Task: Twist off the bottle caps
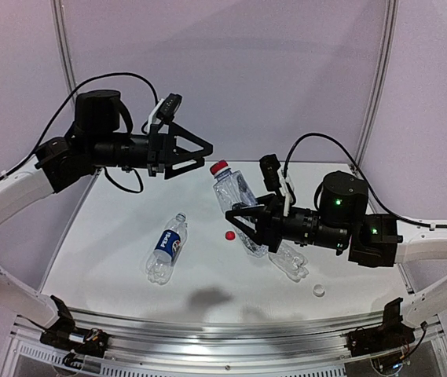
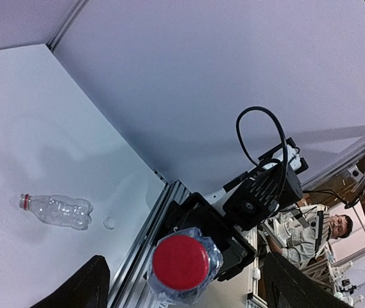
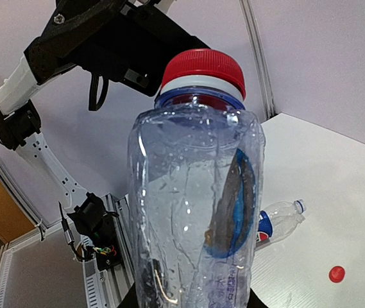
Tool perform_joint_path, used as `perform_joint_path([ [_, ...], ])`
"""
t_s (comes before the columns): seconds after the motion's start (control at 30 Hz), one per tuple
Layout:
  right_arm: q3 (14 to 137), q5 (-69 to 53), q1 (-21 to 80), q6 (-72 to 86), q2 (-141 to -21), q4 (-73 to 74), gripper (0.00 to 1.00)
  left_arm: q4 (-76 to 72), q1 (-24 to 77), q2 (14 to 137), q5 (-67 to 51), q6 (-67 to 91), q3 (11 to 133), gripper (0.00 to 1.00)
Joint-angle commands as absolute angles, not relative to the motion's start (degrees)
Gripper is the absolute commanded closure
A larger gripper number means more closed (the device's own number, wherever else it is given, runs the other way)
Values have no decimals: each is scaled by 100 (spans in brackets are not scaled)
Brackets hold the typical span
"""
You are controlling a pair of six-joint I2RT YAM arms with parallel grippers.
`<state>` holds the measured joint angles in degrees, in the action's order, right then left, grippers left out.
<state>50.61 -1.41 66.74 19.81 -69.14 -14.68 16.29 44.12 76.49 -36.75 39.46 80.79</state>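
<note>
- Counter (image 1: pixel 105 236) from above: bare white surface runs wide across its left half, up to the back wall (image 1: pixel 231 71). The near edge is a metal rail (image 1: pixel 223 334).
- The left claw (image 1: pixel 198 153) hangs high over the counter, released and empty. Its tips are just left of the red cap (image 1: pixel 220 167) and apart from it.
- The right claw (image 1: pixel 244 224) is clenched on the held bottle (image 1: pixel 229 192), which leans up and to the left with the red cap on top.
- The Pepsi bottle (image 1: pixel 166 250) lies left of centre, well apart from both arms. The loose red cap (image 1: pixel 230 235) sits between it and the right claw.
- The ribbed bottle (image 1: pixel 290 263) lies partly under the right arm, with the whitish cap (image 1: pixel 319 290) near it, toward the near right corner.
- Left wrist view: the red cap faces the lens, centred between the two spread fingers (image 2: pixel 83 289) with open room on either side. Beyond it, the ribbed bottle lies on the counter with the whitish cap just beside its base, near the rail.
- Right wrist view: the held bottle fills the middle, its cap on. The right claw's own fingers are almost hidden beneath it. The left arm hangs above. The Pepsi bottle and loose red cap lie on open counter to the right.
</note>
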Motion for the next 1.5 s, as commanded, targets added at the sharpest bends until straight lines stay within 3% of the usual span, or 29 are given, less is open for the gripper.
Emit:
perform_joint_path([
  [0.0, 5002, -52, 6715, 2110, -6814, -1490, 100, 1222, 4595, 7936, -3662, 4085, 8343, 21],
  [0.37, 4990, -35, 6722, 2075, -6759, -1563, 100, 1037, 4720, 8213, -3651, 4240, 8364, 43],
  [0.53, 4994, -35, 6715, 2057, -6800, -1609, 100, 989, 4720, 8244, -3729, 4299, 8377, 78],
  [0.6, 5005, -35, 6717, 2037, -6806, -1627, 100, 992, 4728, 8265, -3776, 4327, 8395, 85],
  [0.93, 5203, 471, 6720, 1848, -6888, -1344, 100, 1179, 4832, 8219, -3647, 4367, 8365, 82],
  [1.27, 6359, 2288, 6724, 980, -7533, 859, 100, 3906, 5107, 8809, -2053, 4796, 9838, 88],
  [1.47, 6336, 2058, 6731, 519, -7542, 515, 100, 3934, 5176, 8895, -1884, 5049, 9985, 83],
])
